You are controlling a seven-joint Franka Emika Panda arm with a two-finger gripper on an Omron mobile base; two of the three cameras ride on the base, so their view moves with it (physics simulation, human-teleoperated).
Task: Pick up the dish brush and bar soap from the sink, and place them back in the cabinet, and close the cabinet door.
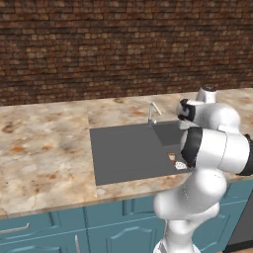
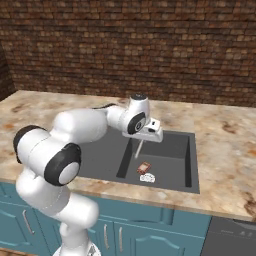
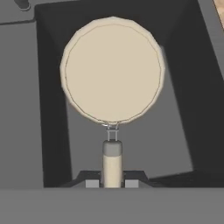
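Observation:
My gripper is shut on the thin tan handle of the dish brush, whose round cream head faces the hand camera above the deep section of the sink. In the right base view the gripper hovers over the sink, and the brush hangs down from it, clear of the basin floor. The bar soap, a small reddish-brown block, lies on the floor of the deep section below the brush. The soap also peeks out beside my arm in the left base view. The cabinet and the cabinet door are in view below the counter.
A white round drain disc sits just in front of the soap. A small silver faucet stands at the sink's back edge. Marble counter surrounds the basin, a brick wall rises behind, and low teal cupboards run below.

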